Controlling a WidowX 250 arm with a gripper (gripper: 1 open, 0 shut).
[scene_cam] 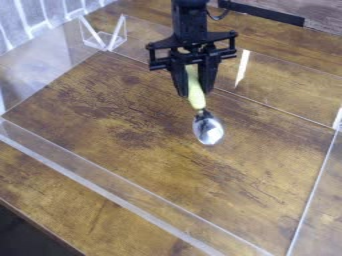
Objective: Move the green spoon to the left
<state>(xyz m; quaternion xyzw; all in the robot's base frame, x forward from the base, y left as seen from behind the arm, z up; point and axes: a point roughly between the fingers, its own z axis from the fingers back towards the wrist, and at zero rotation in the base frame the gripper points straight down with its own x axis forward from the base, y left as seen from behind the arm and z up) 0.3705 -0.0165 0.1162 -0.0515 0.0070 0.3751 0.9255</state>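
Note:
The green spoon (198, 100) hangs tilted above the wooden table, its yellow-green handle up between my fingers and its shiny silver bowl (206, 129) pointing down to the right. My black gripper (195, 80) points straight down over the middle of the table and is shut on the handle's upper end. The spoon's bowl is clear of the wood, with its shadow just below it.
A low clear acrylic wall (120, 195) rings the wooden table (94, 120). A clear plastic stand (103, 35) sits at the back left. A white strip (241, 68) lies just right of the gripper.

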